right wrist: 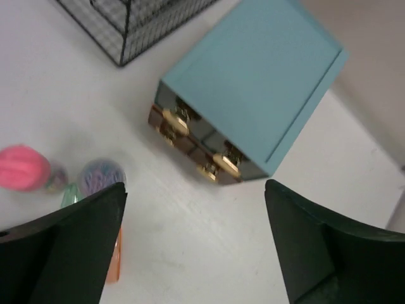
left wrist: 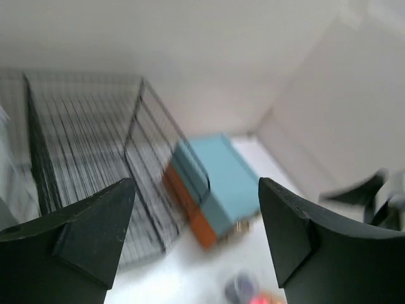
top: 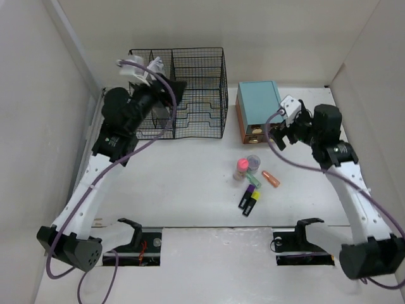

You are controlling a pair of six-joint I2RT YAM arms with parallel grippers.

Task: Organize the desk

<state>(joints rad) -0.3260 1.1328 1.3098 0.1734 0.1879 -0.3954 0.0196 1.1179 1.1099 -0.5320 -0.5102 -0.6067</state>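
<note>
- One desk (top: pixel 190 168): flat matte-white top, lightly scuffed, filling the floor of the white-walled enclosure from the arm bases to the back wall.
- Two rectangular cut-outs (top: pixel 136 250) at its near edge, one by each arm base, each with a black clamp.
- One black wire-mesh rack (top: pixel 196 88) at far left of the desk, divided into compartments.
- One teal drawer box (top: pixel 258 104) just right of the rack, orange lower front, gold knobs facing the near side.
- Six small items clustered below the box: one pink-capped bottle (top: pixel 241 166), one clear-lidded round tub (top: pixel 254 161), one green piece, one orange piece (top: pixel 271 179), two black highlighters (top: pixel 250 197) side by side.
- Two arms, two grippers.
- Left gripper (left wrist: pixel 196 190): raised over the rack, fingers spread wide, nothing between.
- Right gripper (right wrist: pixel 196 190): just beside the box front, fingers spread wide, nothing between.
</note>
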